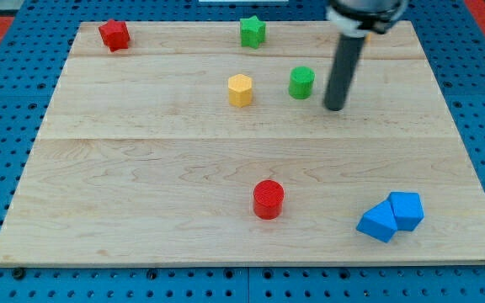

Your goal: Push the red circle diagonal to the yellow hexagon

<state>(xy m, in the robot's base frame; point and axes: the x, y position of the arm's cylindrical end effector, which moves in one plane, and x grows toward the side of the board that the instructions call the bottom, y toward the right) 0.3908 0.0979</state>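
Observation:
The red circle (269,199) stands on the wooden board toward the view's bottom, a little right of centre. The yellow hexagon (240,89) stands well above it, in the upper middle of the board. My tip (334,108) rests on the board to the right of the yellow hexagon and just right of a green circle (301,82). It touches no block. The red circle is far below and left of my tip.
A red star (114,34) sits at the board's top left corner. A green star (253,31) sits at the top middle. Two blue blocks (391,216) touch each other at the bottom right. Blue pegboard surrounds the wooden board (141,168).

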